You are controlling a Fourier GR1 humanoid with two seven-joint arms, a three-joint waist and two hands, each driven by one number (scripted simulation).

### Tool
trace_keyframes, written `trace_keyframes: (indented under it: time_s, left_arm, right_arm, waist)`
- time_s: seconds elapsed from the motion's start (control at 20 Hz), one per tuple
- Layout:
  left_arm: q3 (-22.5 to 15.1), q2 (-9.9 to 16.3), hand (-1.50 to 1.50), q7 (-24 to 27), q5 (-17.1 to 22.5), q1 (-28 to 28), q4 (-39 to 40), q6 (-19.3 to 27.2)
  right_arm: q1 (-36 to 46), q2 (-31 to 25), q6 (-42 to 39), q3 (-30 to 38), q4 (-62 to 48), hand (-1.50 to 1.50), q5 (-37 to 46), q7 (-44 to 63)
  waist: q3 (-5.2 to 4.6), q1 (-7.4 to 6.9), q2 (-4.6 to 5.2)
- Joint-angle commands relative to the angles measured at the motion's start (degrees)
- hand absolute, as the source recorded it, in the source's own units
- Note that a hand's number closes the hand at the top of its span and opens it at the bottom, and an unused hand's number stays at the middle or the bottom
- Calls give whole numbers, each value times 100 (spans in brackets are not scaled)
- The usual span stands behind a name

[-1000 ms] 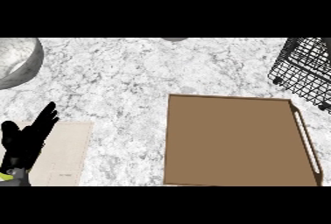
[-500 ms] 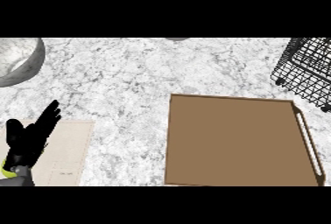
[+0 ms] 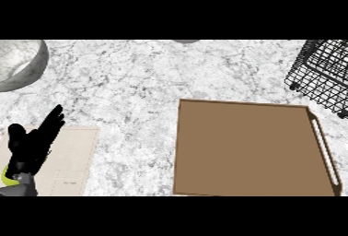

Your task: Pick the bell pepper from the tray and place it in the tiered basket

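Observation:
A brown tray (image 3: 252, 147) lies flat at the right of the counter, and no bell pepper shows on it or anywhere else in the head view. The black wire tiered basket (image 3: 325, 73) stands at the upper right, cut off by the view's edge. My left hand (image 3: 31, 145) rests at the lower left with its fingers straight and pointing up, holding nothing. My right hand is out of view.
A pale cutting board (image 3: 68, 161) lies under and beside my left hand. A grey-white bowl (image 3: 17, 62) sits at the upper left corner. A small grey object (image 3: 185, 41) peeks in at the top edge. The counter is white marble.
The view has shifted slightly, so the tray, basket and bowl sit a little further right. My left hand has stayed open at the lower left.

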State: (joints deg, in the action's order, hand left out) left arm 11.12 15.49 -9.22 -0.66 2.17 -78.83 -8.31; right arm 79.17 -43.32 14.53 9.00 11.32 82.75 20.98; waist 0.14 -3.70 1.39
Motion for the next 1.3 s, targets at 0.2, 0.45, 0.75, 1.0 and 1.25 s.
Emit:
trace_keyframes:
  time_s: [0.2,0.45,0.75,1.0,1.25]
  left_arm:
    - [-42,-47,0,-225,-40,3,-125,70]
    - [-100,-174,0,73,-100,-182,-37,85]
    - [45,-5,0,-125,-29,170,115,53]
    - [-88,-120,0,70,-136,-34,80,54]
    - [9,-99,0,73,56,-283,-98,-88]
  right_arm:
    - [263,-244,-724,-272,-398,150,337,-320]
    - [-26,-289,-1296,213,-876,150,-127,96]
    - [62,-344,-2012,460,-1006,-150,-389,1177]
    - [-228,-538,-1344,791,-604,-150,-749,857]
    - [91,-617,-687,960,-100,-150,-907,893]
  waist:
    - [-7,-81,33]
    - [-4,-42,29]
    - [-6,1,44]
    - [3,-2,37]
    - [1,-57,7]
